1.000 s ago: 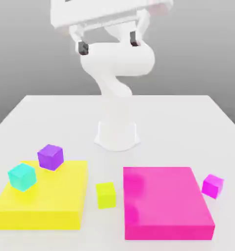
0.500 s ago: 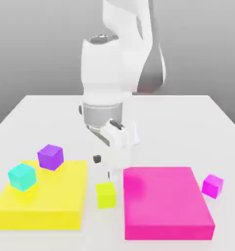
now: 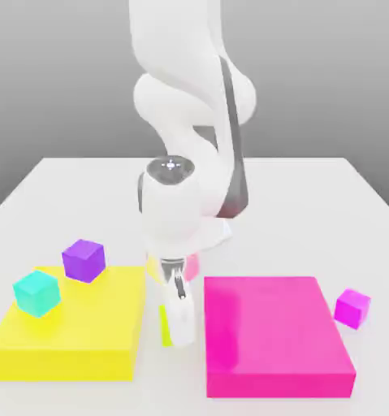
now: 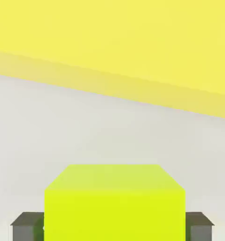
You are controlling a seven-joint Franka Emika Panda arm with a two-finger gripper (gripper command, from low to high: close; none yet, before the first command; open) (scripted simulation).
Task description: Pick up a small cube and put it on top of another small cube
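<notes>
The gripper (image 4: 113, 227) was clamped on the small cube (image 4: 114, 207), between the yellow block (image 3: 67, 337) and pink block (image 3: 274, 337). It appeared rigid, light; flat opposite faces suited gripping.

The small plain lime-yellow cube (image 4: 115, 202) sits flat and upright on the white table (image 3: 84, 195), in the gap between the large flat yellow block (image 3: 75, 329) and the large flat magenta block (image 3: 274, 333), a dark finger pad (image 4: 26, 225) against each of two opposite sides.
</notes>
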